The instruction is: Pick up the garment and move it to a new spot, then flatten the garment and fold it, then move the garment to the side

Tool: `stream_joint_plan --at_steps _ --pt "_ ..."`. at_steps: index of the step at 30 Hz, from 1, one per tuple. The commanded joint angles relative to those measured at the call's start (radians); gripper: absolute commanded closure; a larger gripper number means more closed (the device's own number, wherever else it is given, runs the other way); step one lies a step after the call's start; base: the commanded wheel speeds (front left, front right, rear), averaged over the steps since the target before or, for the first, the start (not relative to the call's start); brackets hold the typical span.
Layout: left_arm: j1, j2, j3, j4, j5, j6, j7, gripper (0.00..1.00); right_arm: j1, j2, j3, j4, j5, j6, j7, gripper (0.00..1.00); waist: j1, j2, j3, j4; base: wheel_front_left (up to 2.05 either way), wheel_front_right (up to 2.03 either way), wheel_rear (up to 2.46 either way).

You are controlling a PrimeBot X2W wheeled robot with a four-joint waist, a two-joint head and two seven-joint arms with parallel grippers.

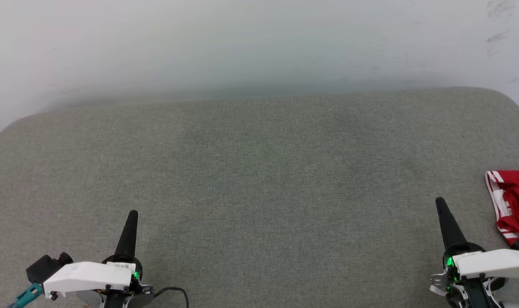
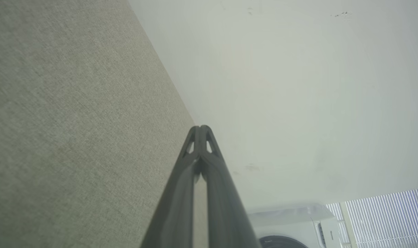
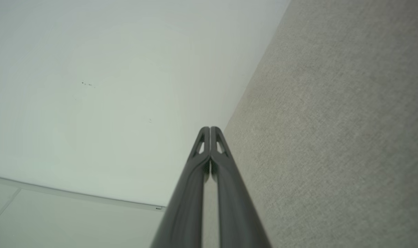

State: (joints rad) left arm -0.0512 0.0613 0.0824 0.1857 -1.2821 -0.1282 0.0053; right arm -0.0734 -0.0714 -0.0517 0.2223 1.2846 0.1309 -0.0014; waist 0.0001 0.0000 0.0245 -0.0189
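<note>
Garment [image 1: 514, 205] lies bunched on the grey padded surface [image 1: 259, 171], just right of the right gripper [image 1: 440, 203], clear of its fingertips and partly cut off by the head view's edge. Right gripper is fully closed, fingers pressed together, holding nothing. Left gripper [image 1: 133, 214], well left of the right gripper, is the same: closed, empty.

White wrist housings [image 1: 88, 273] — tapered black fingers [image 1: 129, 235], green lights [image 1: 449, 262], black cable [image 1: 176, 288]
</note>
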Motion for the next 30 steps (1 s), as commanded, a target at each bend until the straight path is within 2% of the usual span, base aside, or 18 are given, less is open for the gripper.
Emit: stream_joint_plan --at_steps 1,30 --pt "-0.023 0.007 0.004 -0.002 -0.018 -0.003 0.004 1.00 -0.018 -0.006 -0.002 -0.004 0.019 0.000 0.004 1.00 -0.0001 0.0000 0.000 0.000 0.00 0.00 0.00" --pt "-0.049 0.004 0.012 0.041 -0.244 -0.003 0.070 1.00 -0.034 -0.001 -0.026 0.014 0.249 0.000 0.068 1.00 -0.0001 0.0000 -0.014 0.012 0.00 0.00 0.00"
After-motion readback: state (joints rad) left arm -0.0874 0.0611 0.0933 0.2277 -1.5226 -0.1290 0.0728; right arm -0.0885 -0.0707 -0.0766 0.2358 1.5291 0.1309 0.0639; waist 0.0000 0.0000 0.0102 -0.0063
